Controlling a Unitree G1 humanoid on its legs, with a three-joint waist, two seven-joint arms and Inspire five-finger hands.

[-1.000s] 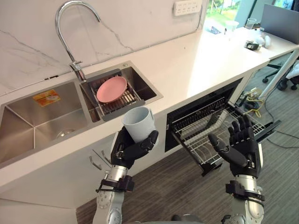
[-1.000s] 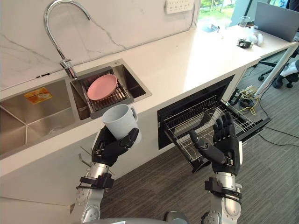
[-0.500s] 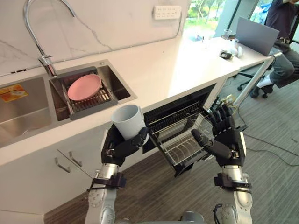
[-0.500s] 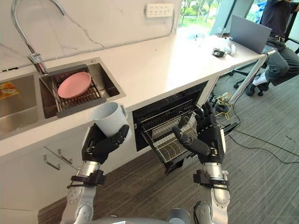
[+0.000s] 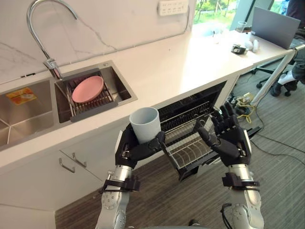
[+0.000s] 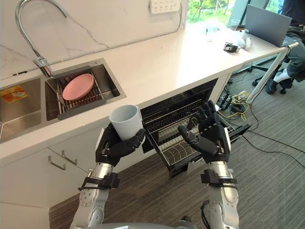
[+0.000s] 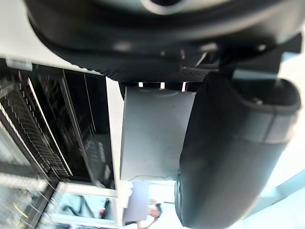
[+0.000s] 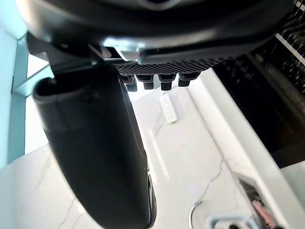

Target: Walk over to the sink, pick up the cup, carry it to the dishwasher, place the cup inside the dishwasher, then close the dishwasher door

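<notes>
Left hand (image 5: 129, 151) is clamped round the pale cup (image 5: 144, 125) (upright), right hand (image 5: 232, 141) spread and empty; lowered too early, the cup may knock the dishwasher rack (image 5: 188, 151).

Worktop (image 5: 171, 62): pale, smooth, running away to the right under a marble-veined wall (image 5: 114, 24). White socket strip (image 5: 172, 6) fixed on that wall. Chrome gooseneck tap (image 5: 53, 68) stood at the rear left. Just beside its base, a dark wire rack (image 5: 107, 97) sat below worktop level; a pink plate (image 5: 87, 88) lay on it, face up. Far right end of the worktop: grey laptop (image 5: 275, 26), lid raised; a clear glass (image 5: 241, 26) near it; a small dark object (image 5: 237, 48), not identified. Two metal cabinet handles (image 5: 66, 166) below the worktop's front edge. Floor (image 5: 281, 162): grey carpet, with a tangle of cables (image 5: 243, 102) on it. A person (image 6: 291, 47) sat at the far right.
</notes>
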